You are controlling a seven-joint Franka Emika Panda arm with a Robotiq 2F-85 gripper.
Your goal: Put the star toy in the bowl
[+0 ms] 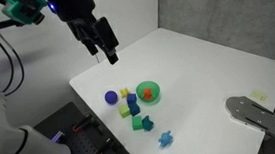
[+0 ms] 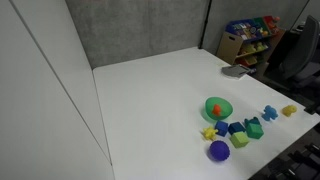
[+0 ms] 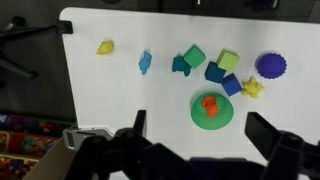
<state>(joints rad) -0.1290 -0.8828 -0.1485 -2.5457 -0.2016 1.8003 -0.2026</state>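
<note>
The small yellow star toy (image 3: 253,88) lies flat on the white table (image 3: 120,100), between the purple ball (image 3: 270,65) and the green bowl (image 3: 213,118). It also shows in both exterior views (image 1: 124,92) (image 2: 210,132). The bowl (image 1: 149,91) (image 2: 218,108) holds an orange toy (image 3: 210,103). My gripper (image 3: 197,115) is open and empty. It hangs high above the table, back from the toys in an exterior view (image 1: 109,56). In the wrist view the bowl lies between its fingers, far below.
Blue cubes (image 3: 214,71), a light green cube (image 3: 228,60), a teal block (image 3: 193,56) and a blue spiky toy (image 3: 145,63) lie near the bowl. A yellow toy (image 3: 105,47) lies apart. A grey object (image 1: 256,112) sits at the table's edge. Shelves with toys (image 2: 250,38) stand behind.
</note>
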